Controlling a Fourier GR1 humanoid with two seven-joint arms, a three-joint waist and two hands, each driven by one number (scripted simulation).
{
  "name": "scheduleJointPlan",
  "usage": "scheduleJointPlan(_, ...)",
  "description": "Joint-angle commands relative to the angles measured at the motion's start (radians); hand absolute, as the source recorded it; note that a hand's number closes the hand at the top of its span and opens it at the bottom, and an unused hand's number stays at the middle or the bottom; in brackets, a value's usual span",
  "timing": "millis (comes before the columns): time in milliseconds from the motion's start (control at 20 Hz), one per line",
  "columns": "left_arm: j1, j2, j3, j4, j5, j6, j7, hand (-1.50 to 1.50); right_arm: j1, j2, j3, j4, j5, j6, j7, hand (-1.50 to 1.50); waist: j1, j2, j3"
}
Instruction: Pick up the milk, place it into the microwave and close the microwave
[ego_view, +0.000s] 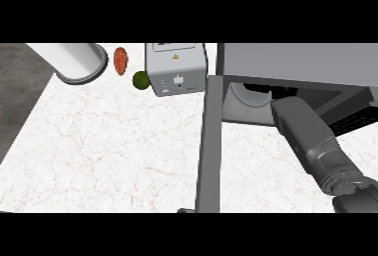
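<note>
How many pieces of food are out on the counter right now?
2: an orange-red piece near the back edge, and a green one beside the toaster. More may be hidden behind the open microwave door.

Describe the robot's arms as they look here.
Only the right forearm shows. It is a grey, boxy, smooth-sided segment. Toward the lower right it narrows to a darker ribbed collar, then a black joint. No cables or markings are visible. Its far end is hidden inside the microwave. The left arm is out of view.
</note>
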Motion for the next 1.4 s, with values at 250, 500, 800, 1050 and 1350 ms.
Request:
scheduleJointPlan(250,-0.041,0.029,-0.001,0.052,-0.003,-0.007,0.009,-1.5,0.013,-0.053,-0.028,0.041,-0.012,-0.035,0.026,1.5,0.018,0.012,0.001)
scheduleJointPlan(500,-0.053,0.025,-0.005,0.067,-0.013,-0.004,0.003,-1.5,0.024,-0.052,0.018,0.066,0.038,-0.045,0.025,1.5,0.03,0.013,0.001)
scheduleJointPlan(800,-0.086,0.04,-0.007,0.098,-0.012,-0.004,0.007,-1.5,0.001,-0.039,0.053,0.083,0.075,-0.062,0.052,-1.5,0.043,0.019,0.001)
scheduleJointPlan(1050,-0.114,0.042,-0.008,0.113,-0.033,0.014,0.004,-1.5,-0.019,-0.031,0.054,0.061,0.08,-0.091,0.053,-1.5,0.039,0.016,0.001)
scheduleJointPlan(1350,-0.143,0.044,-0.014,0.158,-0.064,0.013,-0.026,-1.5,-0.025,0.022,0.059,0.06,0.089,-0.102,0.065,-1.5,0.034,0.014,0.0)
